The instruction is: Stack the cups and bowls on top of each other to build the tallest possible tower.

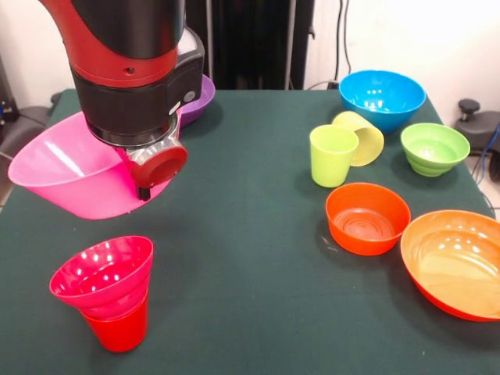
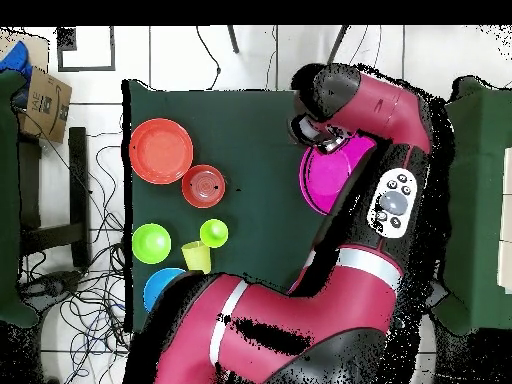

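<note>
Tower [image 1: 105,293] sits lower left, just the magenta bowl [image 1: 101,275] on the red cup [image 1: 117,330], while my gripper [image 1: 144,187] clamps the big pink bowl [image 1: 70,176] above it, with the cups and bowls at right still unstacked.

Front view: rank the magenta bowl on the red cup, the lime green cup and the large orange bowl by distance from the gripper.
1. magenta bowl, just below the gripper, at left.
2. lime green cup, right of centre.
3. large orange bowl, far right edge.
</note>
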You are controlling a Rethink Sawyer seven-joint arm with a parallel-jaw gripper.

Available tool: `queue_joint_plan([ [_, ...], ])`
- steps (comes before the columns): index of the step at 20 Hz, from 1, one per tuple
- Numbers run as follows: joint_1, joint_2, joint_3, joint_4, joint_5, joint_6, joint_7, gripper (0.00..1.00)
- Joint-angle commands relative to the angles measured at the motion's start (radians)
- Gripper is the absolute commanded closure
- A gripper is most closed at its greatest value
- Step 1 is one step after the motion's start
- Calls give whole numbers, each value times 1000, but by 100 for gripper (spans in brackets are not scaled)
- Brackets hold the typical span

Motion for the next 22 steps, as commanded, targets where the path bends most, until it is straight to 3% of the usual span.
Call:
queue_joint_plan([
  [1, 19, 3, 59, 0, -30, -35, 74, 100],
  [9, 26, 18, 56, -43, -18, -51, 113, 100],
  [16, 20, 76, 49, -52, -36, -197, 142, 100],
  [22, 19, 102, 32, -56, -35, -250, 138, 100],
])
